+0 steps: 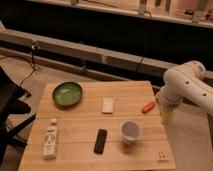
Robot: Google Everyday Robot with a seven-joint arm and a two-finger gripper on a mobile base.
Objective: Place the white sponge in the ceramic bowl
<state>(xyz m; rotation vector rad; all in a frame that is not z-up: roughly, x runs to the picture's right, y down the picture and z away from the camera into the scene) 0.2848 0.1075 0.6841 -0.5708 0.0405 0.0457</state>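
Observation:
The white sponge (107, 105) lies flat near the middle of the wooden table (80, 130). The ceramic bowl (67, 94), green inside with a dark rim, stands at the table's far left, apart from the sponge. My white arm (187, 87) comes in from the right. My gripper (165, 116) hangs just past the table's right edge, to the right of the sponge and well away from the bowl.
A white plastic cup (130, 132) stands at the front right. A black remote-like object (100, 141) lies in front of the sponge. A clear bottle with a white label (50, 139) lies at the front left. A small orange object (148, 107) lies near the right edge.

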